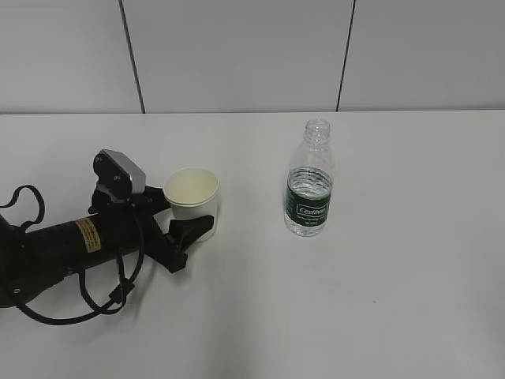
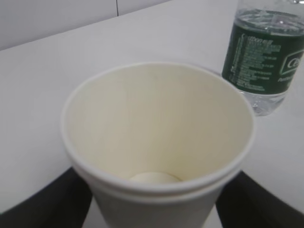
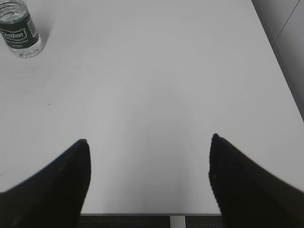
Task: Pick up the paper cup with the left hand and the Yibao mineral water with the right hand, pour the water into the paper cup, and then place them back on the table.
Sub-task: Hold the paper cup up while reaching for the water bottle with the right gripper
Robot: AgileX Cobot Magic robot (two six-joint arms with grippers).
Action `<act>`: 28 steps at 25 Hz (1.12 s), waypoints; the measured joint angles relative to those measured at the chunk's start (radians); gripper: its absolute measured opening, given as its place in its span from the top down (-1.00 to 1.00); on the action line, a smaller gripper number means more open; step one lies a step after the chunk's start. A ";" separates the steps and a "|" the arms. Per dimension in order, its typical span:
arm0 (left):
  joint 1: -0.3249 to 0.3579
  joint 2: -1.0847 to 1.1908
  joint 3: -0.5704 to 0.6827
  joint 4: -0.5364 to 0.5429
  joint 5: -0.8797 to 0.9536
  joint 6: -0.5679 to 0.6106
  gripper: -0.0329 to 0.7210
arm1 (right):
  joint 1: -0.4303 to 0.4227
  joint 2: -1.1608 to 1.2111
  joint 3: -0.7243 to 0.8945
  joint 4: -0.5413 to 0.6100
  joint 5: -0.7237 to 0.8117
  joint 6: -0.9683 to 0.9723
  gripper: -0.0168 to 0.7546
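The paper cup [image 1: 192,193] stands upright and empty on the table [image 1: 394,300], left of centre. My left gripper [image 1: 193,215] lies low on the table with a black finger on each side of the cup. In the left wrist view the cup [image 2: 156,142] fills the frame between the fingers [image 2: 42,204], and thin slivers of table show beside its lower wall. The Yibao mineral water [image 1: 309,193] stands uncapped to the cup's right, and its green label [image 2: 266,52] shows past the rim. My right gripper [image 3: 148,140] is open over bare table near the front edge, far from the bottle [image 3: 19,31].
A grey panelled wall [image 1: 237,55] runs behind the table's far edge. The left arm's cable [image 1: 87,304] loops over the table at the front left. The table's near edge [image 3: 142,213] lies just under the right gripper.
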 joint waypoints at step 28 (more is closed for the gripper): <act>0.000 -0.001 -0.004 0.230 -0.007 -0.067 -0.32 | 0.000 0.000 0.000 0.000 0.000 0.000 -0.51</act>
